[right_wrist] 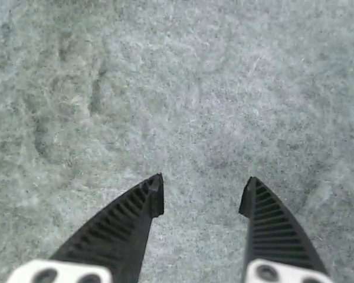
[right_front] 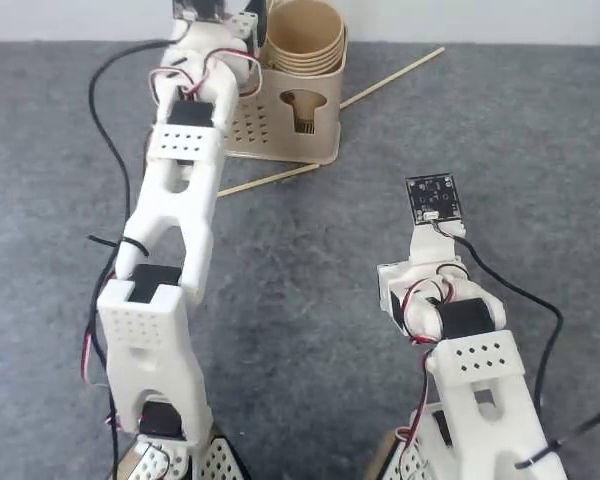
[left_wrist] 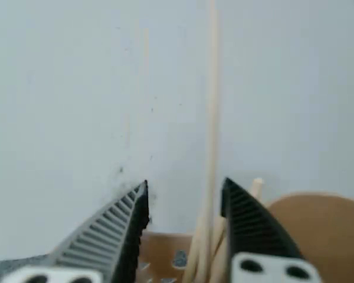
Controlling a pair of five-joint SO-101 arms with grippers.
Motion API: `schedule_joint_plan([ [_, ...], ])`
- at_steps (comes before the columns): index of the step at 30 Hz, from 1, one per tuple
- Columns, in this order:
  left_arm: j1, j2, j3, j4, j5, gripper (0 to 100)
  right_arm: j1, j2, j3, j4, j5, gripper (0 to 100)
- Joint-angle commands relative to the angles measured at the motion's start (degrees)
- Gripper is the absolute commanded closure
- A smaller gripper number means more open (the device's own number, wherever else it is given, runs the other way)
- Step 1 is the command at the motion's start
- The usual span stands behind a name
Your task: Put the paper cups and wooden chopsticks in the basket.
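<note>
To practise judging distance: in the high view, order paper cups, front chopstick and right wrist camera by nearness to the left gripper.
1. paper cups, in the basket beside the left gripper.
2. front chopstick, lying before the basket.
3. right wrist camera, farthest, mid-right.

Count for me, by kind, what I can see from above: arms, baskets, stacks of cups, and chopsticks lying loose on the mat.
Arms: 2
Basket: 1
Cup stack: 1
Loose chopsticks: 2
Total: 6
</note>
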State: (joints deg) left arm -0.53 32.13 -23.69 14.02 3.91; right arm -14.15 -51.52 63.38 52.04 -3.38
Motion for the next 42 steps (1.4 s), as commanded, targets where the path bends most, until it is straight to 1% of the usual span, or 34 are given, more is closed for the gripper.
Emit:
schedule_joint_plan([
  [1, -0.3, -2.9, -2.7, 3.3, 0.1, 65, 0.1, -1.0, -0.3, -1.2, -0.4, 77.5],
  [5, -0.9, -7.3, -2.6, 8.3, 0.3, 65, 0.2, -1.0, -0.3, -1.2, -0.4, 77.5],
  [8, -2.2, -12.7, -2.6, 15.8, 0.3, 65, 0.2, -1.0, -0.3, -1.2, -0.4, 77.5],
  [13, -4.9, -24.2, -2.6, 30.9, 0.3, 65, 0.3, -0.9, -0.3, -0.7, -0.3, 77.5],
  [17, -7.7, -33.1, -2.6, 39.5, 0.3, 65, 0.3, -0.9, -0.3, -0.2, -0.3, 77.5],
  [22, -12.0, -43.2, -2.6, 51.1, 0.4, 65, -1.0, -0.9, -0.7, 1.7, 0.0, 77.5],
  [25, -15.6, -47.6, -2.6, 57.9, 0.4, 65, -1.5, -0.8, -1.4, 1.7, 4.2, 77.5],
  [27, -18.6, -49.5, -2.6, 61.8, 0.4, 65, -1.5, -0.8, -3.2, 2.2, 4.5, 77.5],
  [30, -23.7, -51.0, -2.5, 66.0, 0.4, 65, -3.3, -0.7, -6.7, 4.9, 6.0, 77.5],
  [33, -28.7, -51.5, -2.5, 69.1, 0.4, 65, -8.1, 2.0, -10.8, 8.3, 9.1, 77.5],
  [37, -35.4, -51.5, -2.4, 73.8, 0.4, 65, -14.3, 10.2, -17.8, 10.3, 13.4, 77.3],
  [40, -40.8, -51.8, 0.3, 74.5, 0.4, 65, -16.7, 18.2, -24.7, 10.2, 17.6, 77.2],
  [42, -44.0, -51.8, 2.9, 73.0, 0.4, 65, -18.0, 24.1, -29.9, 10.1, 21.0, 77.2],
])
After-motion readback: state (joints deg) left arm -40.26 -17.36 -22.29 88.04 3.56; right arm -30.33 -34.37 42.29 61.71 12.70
